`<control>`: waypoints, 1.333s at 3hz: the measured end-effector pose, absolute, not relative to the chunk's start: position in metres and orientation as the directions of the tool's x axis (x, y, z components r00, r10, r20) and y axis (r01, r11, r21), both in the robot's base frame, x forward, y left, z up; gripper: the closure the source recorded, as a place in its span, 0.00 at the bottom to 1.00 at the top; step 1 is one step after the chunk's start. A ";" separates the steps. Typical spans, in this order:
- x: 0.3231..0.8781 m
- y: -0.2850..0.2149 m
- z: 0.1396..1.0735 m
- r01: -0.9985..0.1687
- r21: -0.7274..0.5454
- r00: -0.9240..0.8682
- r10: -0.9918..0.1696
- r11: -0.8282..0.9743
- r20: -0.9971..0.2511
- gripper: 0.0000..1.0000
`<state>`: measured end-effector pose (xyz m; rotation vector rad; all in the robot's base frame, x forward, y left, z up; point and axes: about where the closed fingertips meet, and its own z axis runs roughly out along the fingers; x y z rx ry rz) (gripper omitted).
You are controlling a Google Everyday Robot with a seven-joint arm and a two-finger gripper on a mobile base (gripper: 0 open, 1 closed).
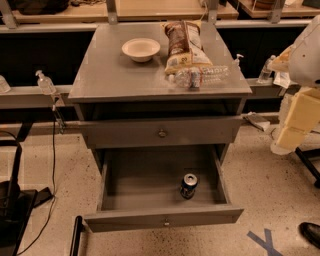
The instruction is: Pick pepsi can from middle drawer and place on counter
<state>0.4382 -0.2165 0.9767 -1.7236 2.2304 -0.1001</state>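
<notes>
**Q:** What is shown nearest?

**A:** The middle drawer (150,180) is pictured pulled out over a speckled floor (280,200), its knob (166,221) centred on the front panel. The can (189,185) is seen standing upright on the drawer floor, right of centre and toward the front. It is clear of the walls.

**Q:** And the gripper?

**A:** The gripper (295,125) is held at the right edge of the view, beside the cabinet and well apart from the can. It is higher than the top drawer (125,132), which is shut. It is open.

**Q:** What is seen on top?

**A:** The counter (115,75) is occupied on its right side. A clear bottle (200,76) is laid on its side near the front edge, and a chip bag (184,47) is laid just behind, touching it. A pale bowl (141,49) is set to the left of the bag, toward the back.

**Q:** And beyond that?

**A:** A wooden shelf (150,7) is seen running across the top of the view.
</notes>
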 end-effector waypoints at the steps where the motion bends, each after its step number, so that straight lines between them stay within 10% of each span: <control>1: 0.438 -0.217 0.977 -0.931 -0.248 -0.221 -0.953 0.270 -0.207 0.00; 4: 0.434 -0.201 0.832 -0.967 -0.113 -0.153 -0.879 0.227 -0.451 0.00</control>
